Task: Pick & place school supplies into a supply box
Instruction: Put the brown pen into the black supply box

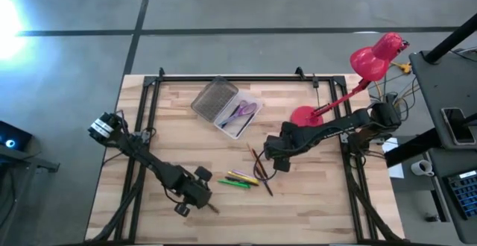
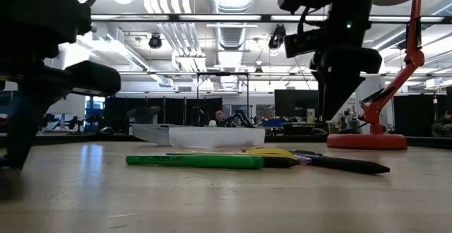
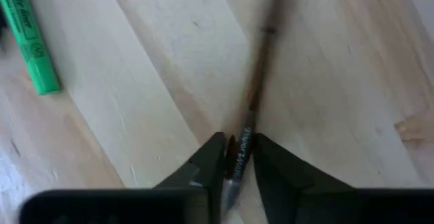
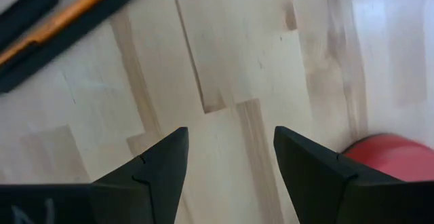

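Observation:
The supply box is a clear tray with its ribbed lid swung open beside it, and purple scissors lie inside. Green, yellow, black and brown pens lie in a loose cluster on the table's near middle; the low view shows the green marker and a black pen. My left gripper is near the table's near edge, left of the cluster, shut on a thin brown pencil. My right gripper hovers open above bare wood, right of the pens. My left gripper pinches the thin brown pencil by its metal-banded end between the two fingers. The shaft runs forward away from the fingertips, over the wood. Whether its far end rests on the table I cannot tell.
A red desk lamp stands with its base on the table's right far part and its head beyond the edge; the base lies close to my right gripper. A green marker lies near my left gripper. Black frame rails run along the table's sides.

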